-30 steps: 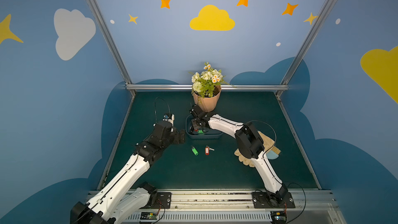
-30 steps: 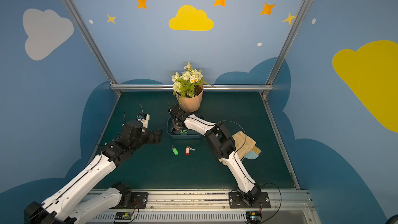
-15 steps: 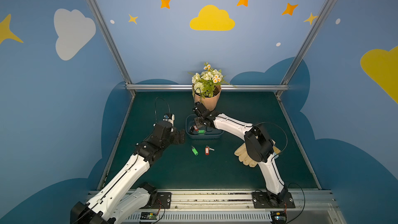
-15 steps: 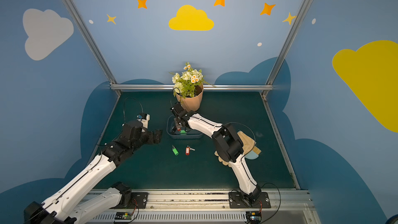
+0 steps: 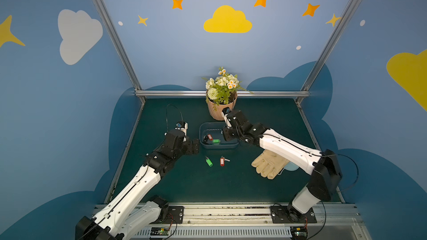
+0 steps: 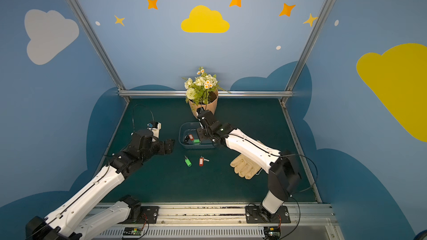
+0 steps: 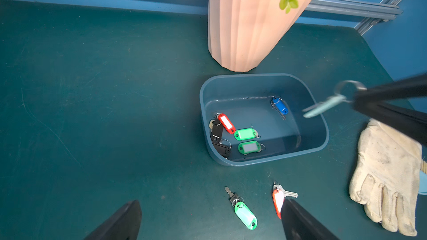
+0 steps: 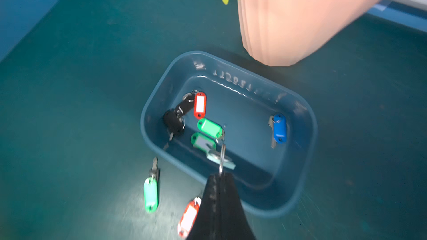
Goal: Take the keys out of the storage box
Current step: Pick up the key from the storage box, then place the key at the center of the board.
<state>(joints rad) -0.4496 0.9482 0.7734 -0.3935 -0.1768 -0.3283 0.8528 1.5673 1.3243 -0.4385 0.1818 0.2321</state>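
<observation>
R: my right gripper clamped on ring of pale-tagged key, above storage box, toward far edge of table | L: left gripper wide, empty | keys: judged light, rigid, dangling; pinch ring or tag

Nine keys, one box, one pot

Robot lab cell: aluminium frame and cloud-painted panels stand beyond the right end effector, enclosing the green worktop.
</observation>
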